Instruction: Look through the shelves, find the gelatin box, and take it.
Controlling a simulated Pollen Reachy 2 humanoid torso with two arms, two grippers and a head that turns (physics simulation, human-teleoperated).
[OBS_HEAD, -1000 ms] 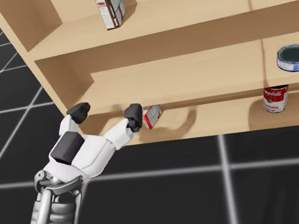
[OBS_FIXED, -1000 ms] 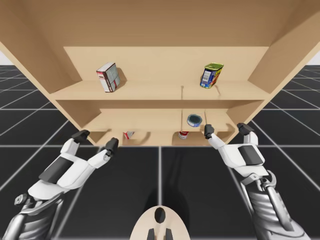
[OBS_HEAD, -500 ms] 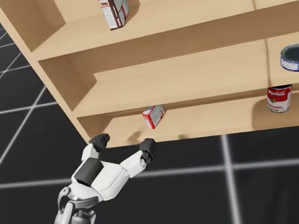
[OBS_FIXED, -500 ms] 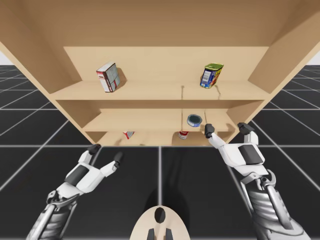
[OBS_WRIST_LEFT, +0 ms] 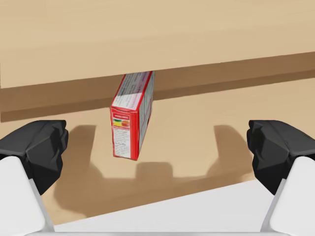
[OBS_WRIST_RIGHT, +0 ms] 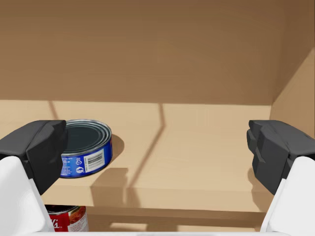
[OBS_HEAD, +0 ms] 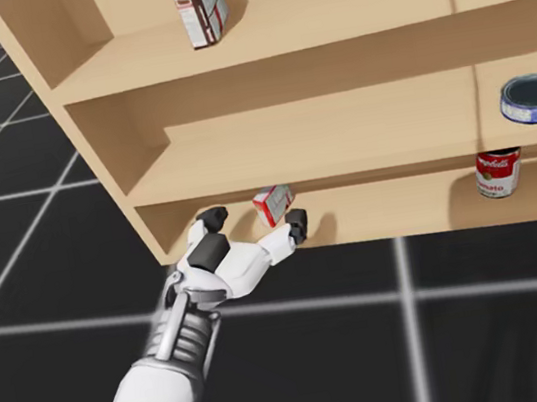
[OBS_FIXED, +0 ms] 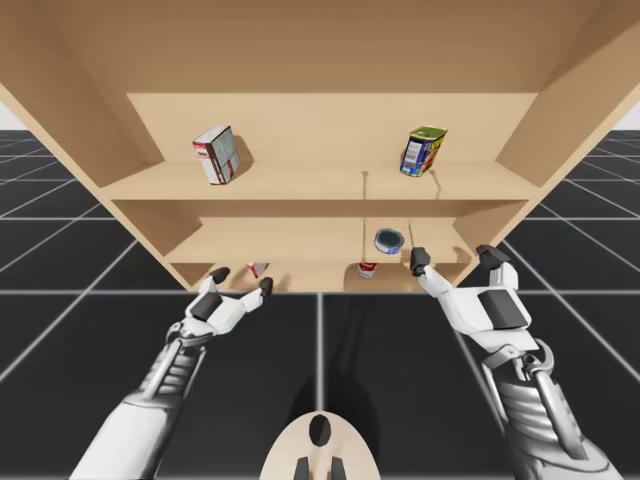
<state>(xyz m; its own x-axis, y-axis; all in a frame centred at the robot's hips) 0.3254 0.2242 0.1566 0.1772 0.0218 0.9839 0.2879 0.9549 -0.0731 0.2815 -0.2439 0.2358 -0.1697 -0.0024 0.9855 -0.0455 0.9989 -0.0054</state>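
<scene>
A small red and white box [OBS_WRIST_LEFT: 132,115], most likely the gelatin box, stood on the bottom shelf [OBS_WRIST_LEFT: 197,142] of a wooden shelf unit. It stood upright at a slight angle, with one narrow edge turned toward the left gripper [OBS_WRIST_LEFT: 157,152]. That gripper hovered at the shelf's front lip with its fingers spread wide. The box sat ahead of them, nearer one finger, and untouched.

The right gripper [OBS_WRIST_RIGHT: 157,147] hung in front of the middle shelf, its fingers also wide apart, with a flat blue can [OBS_WRIST_RIGHT: 86,147] ahead near one finger.

The box looked like light, thin cardboard: stiff enough for a gentle pinch, but easy to dent or knock over. Its glossy sides might slip. The best hold seemed to be across the two broad faces at about mid-height, with the fingers closing evenly from both sides.
</scene>
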